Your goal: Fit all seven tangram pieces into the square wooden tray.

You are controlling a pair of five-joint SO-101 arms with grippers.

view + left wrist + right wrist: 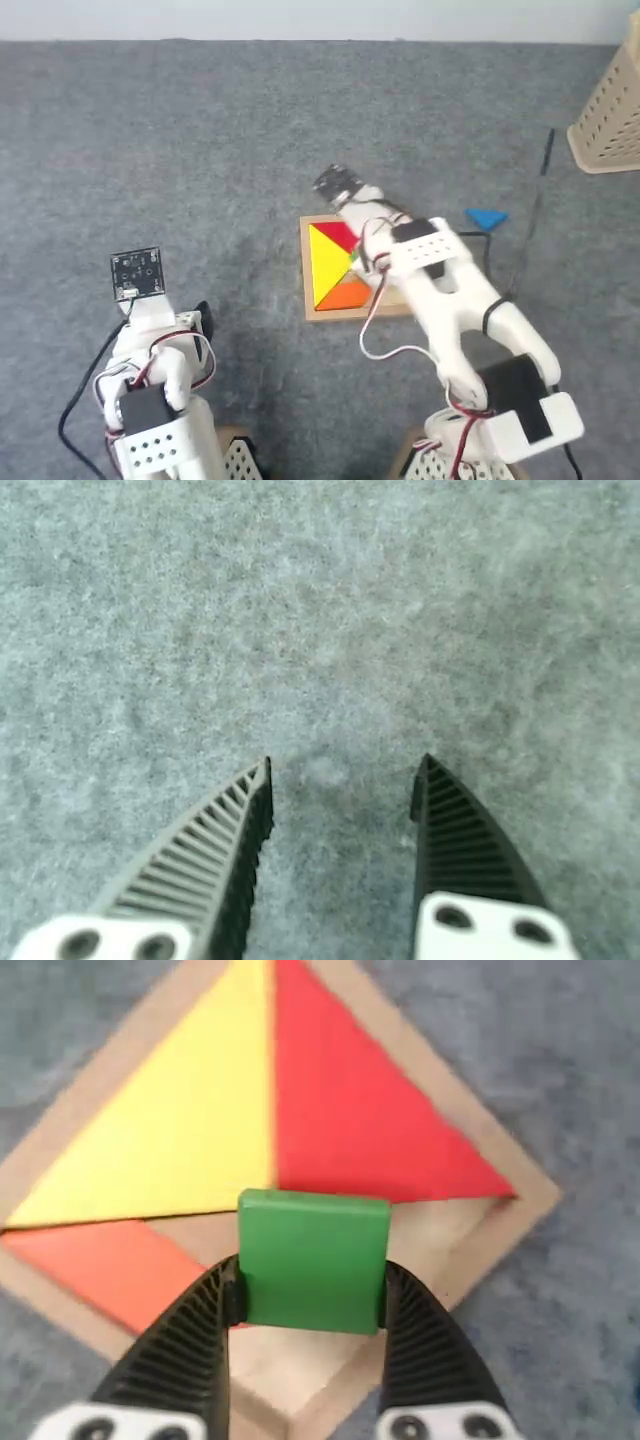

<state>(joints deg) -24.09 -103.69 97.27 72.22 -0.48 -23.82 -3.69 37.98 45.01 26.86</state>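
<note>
Your right hand (310,1272) pinches the green square (313,1255) just above the wooden tray (440,1228), whose bare pocket lies directly beneath, between the red triangle (350,1110) and orange piece (110,1265), while your left hand (346,762) gapes wide over the bench (320,600), well apart at near left.

Left pincer (345,770) spread, arm tucked back; right pincer (312,1270) clamped on green square (312,1245), arm extended.

a grey, felt-like covering spreads over the whole bench (200,130). along its far edge runs a pale, plain strip of wall (300,20). a beige perforated basket (612,110) stands at the far right corner. the light is soft and even.
</note>
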